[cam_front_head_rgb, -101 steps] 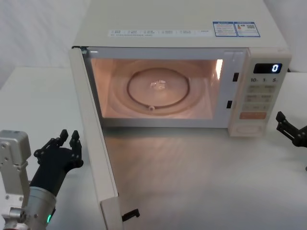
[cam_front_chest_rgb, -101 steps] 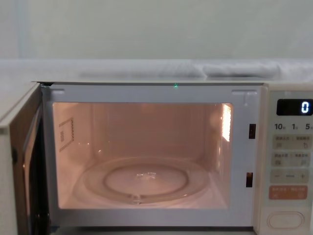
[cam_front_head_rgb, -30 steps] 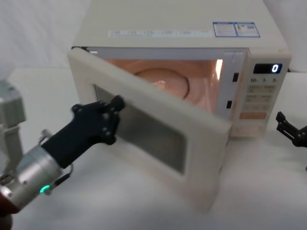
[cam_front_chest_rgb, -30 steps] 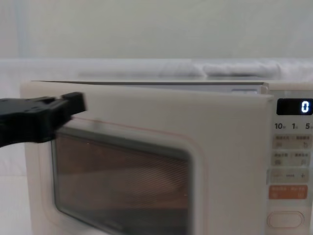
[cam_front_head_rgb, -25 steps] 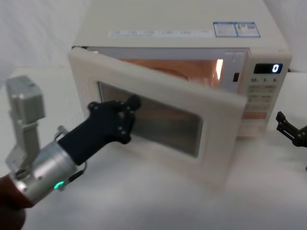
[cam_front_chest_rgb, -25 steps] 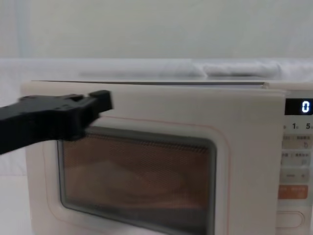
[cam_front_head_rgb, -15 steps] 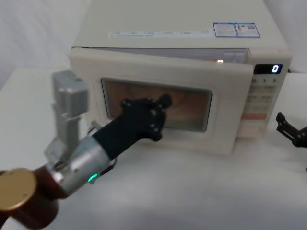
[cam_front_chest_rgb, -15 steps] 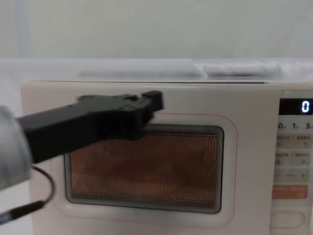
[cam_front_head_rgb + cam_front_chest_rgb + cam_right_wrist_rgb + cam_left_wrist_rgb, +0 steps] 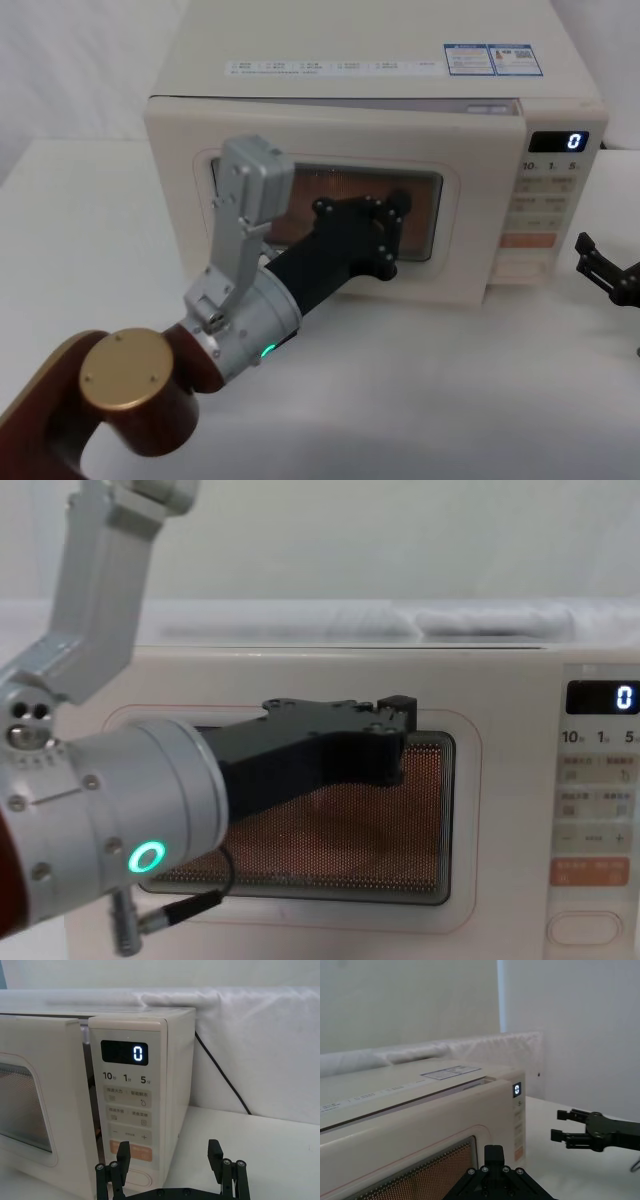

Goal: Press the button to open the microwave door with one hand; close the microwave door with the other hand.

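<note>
Microwave door [image 9: 330, 205] nearly shut against the oven front, a narrow gap remaining at its right edge beside the control panel [image 9: 127, 1110]. Left gripper [image 9: 392, 222] presses on the door's window; its fingers are closed. Right gripper [image 9: 170, 1165] hovers over the table to the right of the oven, jaws spread and empty, near the button [image 9: 584, 928] low on the panel.

Test bench in a lab-type room, not a home kitchen. Microwave [image 9: 370, 120] sits alone on a plain white table [image 9: 80, 230]; white cloth backdrop [image 9: 260, 1045] draped right behind it; bare white walls [image 9: 570, 1020]; power cable [image 9: 220, 1077] trailing at right.
</note>
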{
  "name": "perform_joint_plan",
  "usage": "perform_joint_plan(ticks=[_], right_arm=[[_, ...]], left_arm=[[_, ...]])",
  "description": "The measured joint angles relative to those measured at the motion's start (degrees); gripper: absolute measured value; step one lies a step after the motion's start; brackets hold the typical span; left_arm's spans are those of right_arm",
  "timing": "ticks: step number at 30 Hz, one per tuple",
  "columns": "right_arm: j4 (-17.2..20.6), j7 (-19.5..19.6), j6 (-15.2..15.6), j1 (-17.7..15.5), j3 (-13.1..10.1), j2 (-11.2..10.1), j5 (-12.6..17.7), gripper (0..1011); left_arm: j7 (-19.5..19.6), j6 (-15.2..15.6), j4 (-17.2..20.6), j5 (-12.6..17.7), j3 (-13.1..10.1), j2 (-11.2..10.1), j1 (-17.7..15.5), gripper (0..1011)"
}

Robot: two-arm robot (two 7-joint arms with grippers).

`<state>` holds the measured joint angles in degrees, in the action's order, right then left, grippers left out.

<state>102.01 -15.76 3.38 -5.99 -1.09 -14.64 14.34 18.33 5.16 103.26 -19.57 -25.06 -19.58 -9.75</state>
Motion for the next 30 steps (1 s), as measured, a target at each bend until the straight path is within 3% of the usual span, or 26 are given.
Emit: perform_joint_plan(ticks=[30], right_arm=[[0.0, 0.0, 0.0, 0.0, 0.0, 0.0, 0.0, 1002]], left_arm=[[-3.27, 3.28, -7.54, 6.35, -0.95, 7.57, -7.44, 0]])
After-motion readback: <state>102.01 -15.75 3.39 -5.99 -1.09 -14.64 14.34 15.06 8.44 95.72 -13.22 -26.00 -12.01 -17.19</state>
